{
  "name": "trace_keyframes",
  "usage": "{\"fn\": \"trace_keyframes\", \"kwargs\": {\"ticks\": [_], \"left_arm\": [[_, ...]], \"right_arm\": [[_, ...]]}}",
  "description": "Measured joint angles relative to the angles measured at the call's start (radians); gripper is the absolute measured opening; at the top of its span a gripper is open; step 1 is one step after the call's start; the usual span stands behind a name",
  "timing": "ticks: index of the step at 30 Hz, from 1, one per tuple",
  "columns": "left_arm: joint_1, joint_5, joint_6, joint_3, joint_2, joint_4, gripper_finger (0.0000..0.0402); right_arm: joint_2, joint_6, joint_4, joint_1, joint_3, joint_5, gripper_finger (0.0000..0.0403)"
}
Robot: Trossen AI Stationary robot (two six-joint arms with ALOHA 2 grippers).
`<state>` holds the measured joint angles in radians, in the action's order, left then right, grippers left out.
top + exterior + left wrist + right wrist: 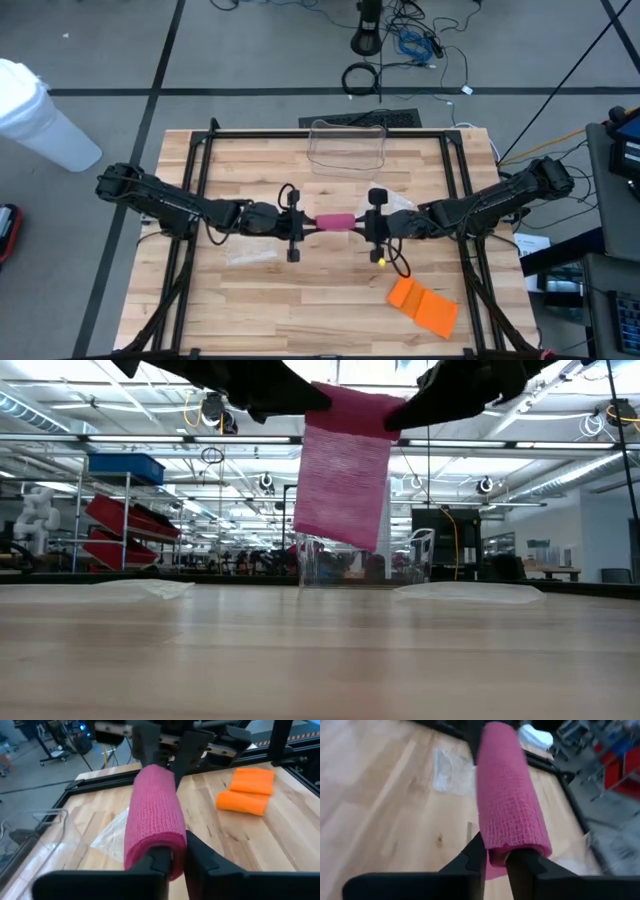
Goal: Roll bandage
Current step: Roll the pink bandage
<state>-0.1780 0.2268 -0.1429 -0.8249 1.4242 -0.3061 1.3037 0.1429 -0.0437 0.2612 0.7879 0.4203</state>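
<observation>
A pink bandage is held in the air over the middle of the table, stretched between my two grippers. In the low view it hangs as a wide pink band well above the wood. My left gripper is shut on its left end. My right gripper is slightly open at its right end. In the wrist views the bandage looks like a loose roll or fold running from one gripper to the other. My left gripper pinches the bandage's left end between its two fingers. The fingers come level from the table's left and lie along the bandage. The bandage is lifted clear, and its lower part hangs below the fingers. My right gripper has the bandage's right end between its two slightly parted fingers. The fingers come level from the table's right and lie along the bandage. The end is several layers thick here. The bandage is clear of the table.
An orange bandage lies near the front right. Clear plastic wrappers lie at the left and behind the right gripper. A clear container stands at the far middle. A black frame runs round the table.
</observation>
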Motion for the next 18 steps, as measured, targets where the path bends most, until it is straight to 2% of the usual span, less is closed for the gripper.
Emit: {"fn": "trace_keyframes", "kwargs": {"ticks": [2,7,18], "left_arm": [[0.0,-0.002,-0.021,-0.001,-0.001,0.004,0.0015],[-0.005,-0.003,-0.083,-0.002,-0.001,0.03,0.0026],[-0.036,0.076,-0.241,-0.006,-0.003,0.045,0.0022]], "right_arm": [[0.0,-0.074,-0.002,-0.002,0.0,-0.032,0.0064],[-0.009,-0.205,-0.004,-0.013,-0.001,-0.189,0.0079],[-0.055,-0.392,-0.043,-0.071,-0.002,-0.348,0.0084]]}}
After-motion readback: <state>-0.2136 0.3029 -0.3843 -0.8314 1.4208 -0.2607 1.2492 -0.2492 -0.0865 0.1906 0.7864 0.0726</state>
